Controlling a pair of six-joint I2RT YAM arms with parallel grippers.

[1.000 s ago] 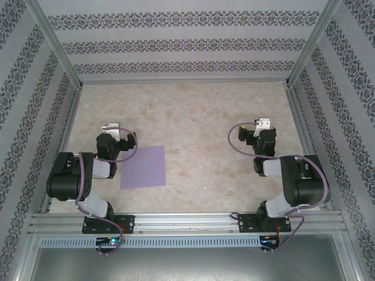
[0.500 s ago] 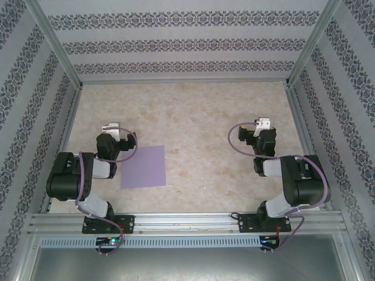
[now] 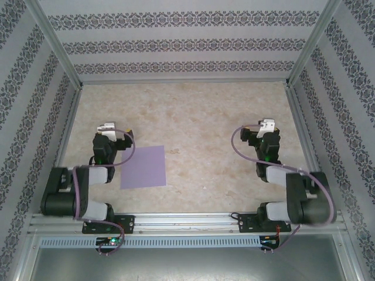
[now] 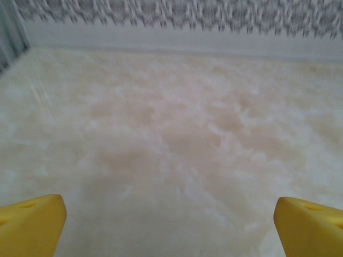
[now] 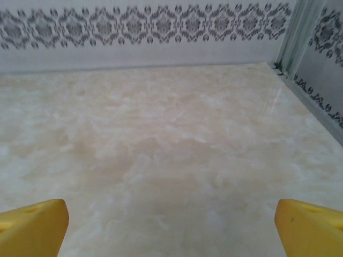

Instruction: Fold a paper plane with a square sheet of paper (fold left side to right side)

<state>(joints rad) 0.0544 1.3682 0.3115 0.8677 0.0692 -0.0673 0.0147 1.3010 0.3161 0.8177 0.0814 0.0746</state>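
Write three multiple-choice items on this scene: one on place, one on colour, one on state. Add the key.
1. Where is the square sheet of paper? A. On the table, near the left arm. B. Beside the right arm. C. Lifted off the table.
2. Its colour? A. Green. B. Lavender-purple. C. White.
3. The left end effector is: A. shut on the paper. B. open and empty. C. shut and empty.
Key: 1 A, it lies flat beside the left arm. 2 B, purple against the beige table. 3 B, its yellow fingers stand wide apart over bare table.
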